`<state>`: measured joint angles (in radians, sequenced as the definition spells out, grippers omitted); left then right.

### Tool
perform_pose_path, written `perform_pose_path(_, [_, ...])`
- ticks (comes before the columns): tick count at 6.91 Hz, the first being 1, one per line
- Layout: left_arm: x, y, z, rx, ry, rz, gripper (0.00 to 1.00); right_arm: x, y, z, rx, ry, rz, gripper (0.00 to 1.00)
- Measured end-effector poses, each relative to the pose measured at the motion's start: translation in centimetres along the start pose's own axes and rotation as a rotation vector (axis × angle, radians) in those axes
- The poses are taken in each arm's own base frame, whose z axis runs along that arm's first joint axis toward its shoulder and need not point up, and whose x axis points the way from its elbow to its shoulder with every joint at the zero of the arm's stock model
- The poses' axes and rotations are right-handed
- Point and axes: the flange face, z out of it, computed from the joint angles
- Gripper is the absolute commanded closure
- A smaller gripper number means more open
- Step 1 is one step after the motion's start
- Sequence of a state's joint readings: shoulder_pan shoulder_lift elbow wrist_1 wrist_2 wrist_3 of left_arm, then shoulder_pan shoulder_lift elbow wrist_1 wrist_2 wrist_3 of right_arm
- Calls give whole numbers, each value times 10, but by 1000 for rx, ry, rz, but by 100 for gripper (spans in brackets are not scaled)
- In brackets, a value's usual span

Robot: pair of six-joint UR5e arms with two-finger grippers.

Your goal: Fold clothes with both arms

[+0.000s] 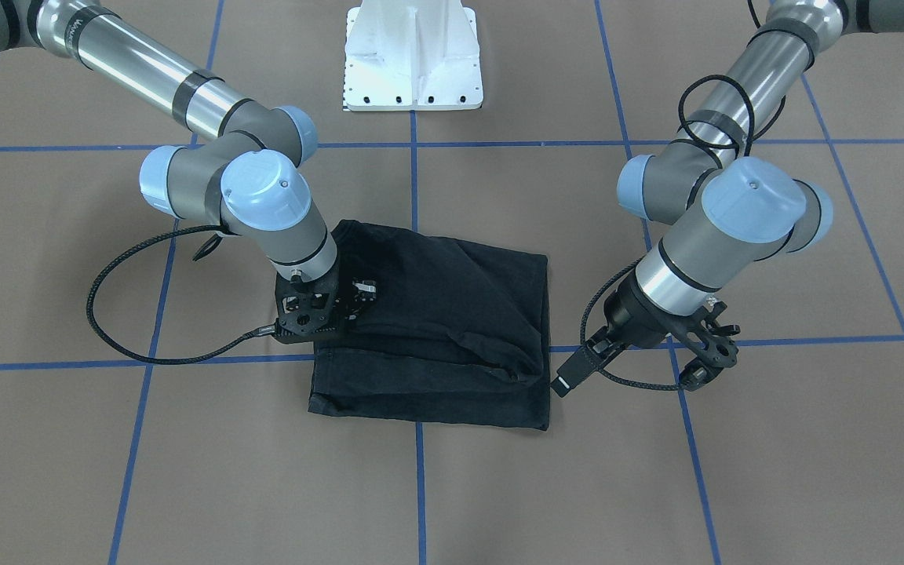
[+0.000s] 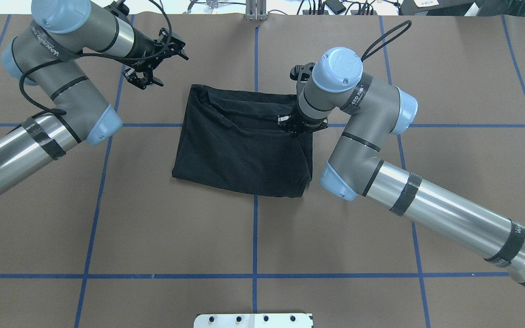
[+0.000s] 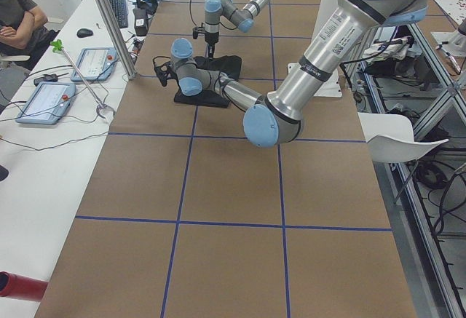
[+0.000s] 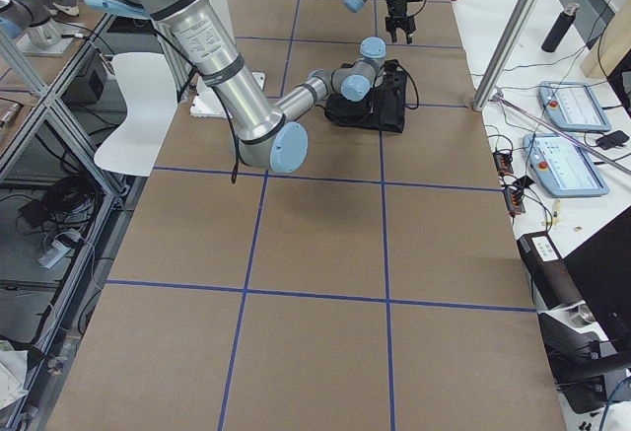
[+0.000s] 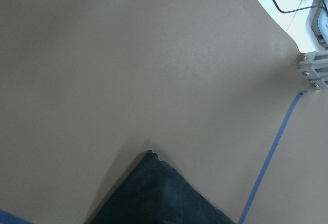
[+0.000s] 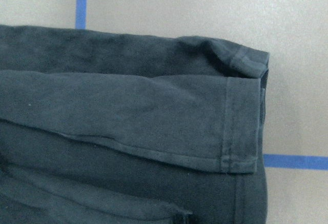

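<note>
**Right gripper on the shirt's right edge, left one standing off**

T-shirt [image 2: 239, 150] lies folded to a rough rectangle mid-table [image 2: 253, 237], nearer the far edge, with its long axis running left to right. My right gripper [image 2: 287, 122] sits low on its right edge, so the cloth extends leftward from it; this arm is the nearer. Its jaw state I cannot tell, since the wrist hides the fingers. My left gripper [image 2: 160, 64] hangs spread apart and empty, off the far-left corner. The right wrist view shows a hemmed sleeve [image 6: 241, 121] folded on top, which the overhead view does not resolve.
</note>
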<state>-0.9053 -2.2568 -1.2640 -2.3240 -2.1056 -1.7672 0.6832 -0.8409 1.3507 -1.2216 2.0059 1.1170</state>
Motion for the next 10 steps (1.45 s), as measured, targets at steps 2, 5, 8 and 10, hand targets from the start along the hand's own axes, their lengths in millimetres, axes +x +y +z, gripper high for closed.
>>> perform_pose_path(2, [0, -1, 0, 1, 0, -1, 0, 8, -19, -33, -7, -53, 12, 100])
perform_pose_path(5, [-1, -1, -1, 1, 0, -1, 0, 21, -32, -34, 5, -40, 28, 100])
perform_pose_path(8, [0, 0, -2, 0, 2, 0, 0, 28, -43, -21, 28, 0, 34, 53])
perform_pose_path(10, [1, 1, -3, 1, 5, 2, 0, 27, -52, -28, 38, -2, 47, 0])
